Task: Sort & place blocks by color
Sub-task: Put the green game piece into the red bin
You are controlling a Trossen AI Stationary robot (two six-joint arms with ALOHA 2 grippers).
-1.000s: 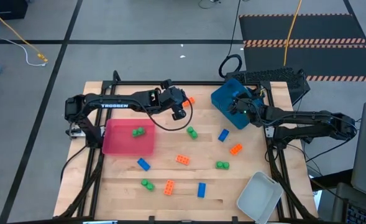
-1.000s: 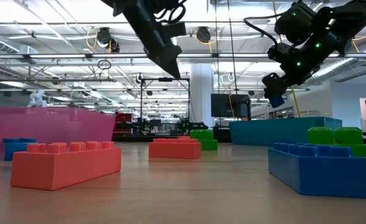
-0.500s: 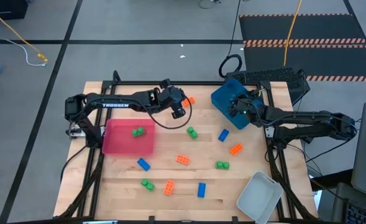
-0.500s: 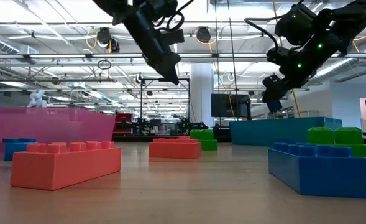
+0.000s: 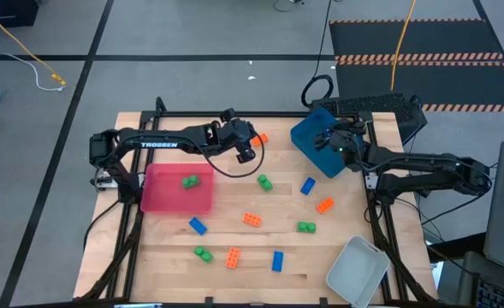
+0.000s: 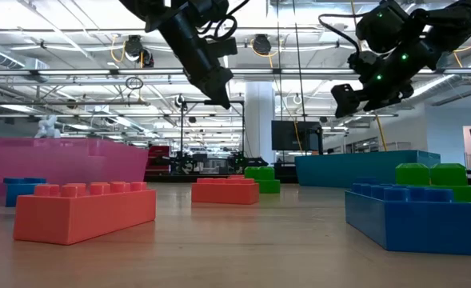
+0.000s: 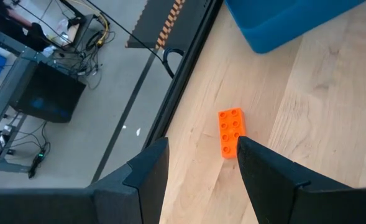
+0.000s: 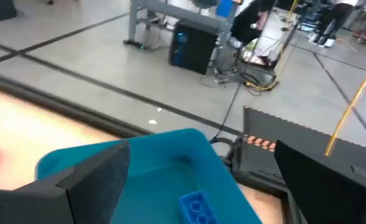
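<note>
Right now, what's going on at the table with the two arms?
The right gripper hangs open over the blue plastic tray, where a small blue studded brick already lies. The left gripper, open and empty, hovers above a small orange studded brick near the table's far edge. One green brick sits in the red tray; other bricks lie loose on the wooden table.

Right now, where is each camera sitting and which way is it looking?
High view: above the table, looking down at a slant; both arms show, with the left pincer and right pincer.
Low view: at tabletop height, looking level across big-looking blocks into the room; both arms hang from above.
Left wrist view: on the left arm, looking past its two dark fingers at an orange block.
Right wrist view: on the right arm, looking into the blue tray, a blue block inside.
Shared: both wrist views show the blue tray.
</note>
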